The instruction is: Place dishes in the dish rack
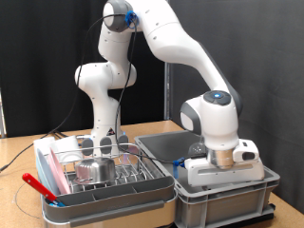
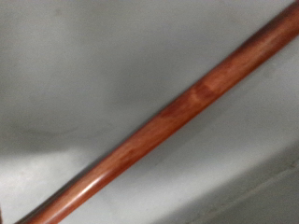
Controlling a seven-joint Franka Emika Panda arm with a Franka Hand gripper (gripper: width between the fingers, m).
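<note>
One red-brown stick [image 2: 177,107] fills my wrist view, smooth, round, glossy, on dull grey plastic. Gripper [image 1: 220,169] is down in the grey bin [image 1: 228,195]; finger opening, any hold: cannot tell. I'd keep it centred, level. Dish rack [image 1: 104,176] at nine o'clock already holds pink plate [image 1: 52,168] and steel cup [image 1: 95,169].

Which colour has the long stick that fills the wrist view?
The stick is reddish brown with a glossy sheen, lying against a grey surface. The wrist view shows it best.

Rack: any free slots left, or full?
Rack: cup and plate crowd its exterior-view left half; the prongs right of the cup look bare. Red stick lies across the near-left corner. Gripper is down in the grey bin.
</note>
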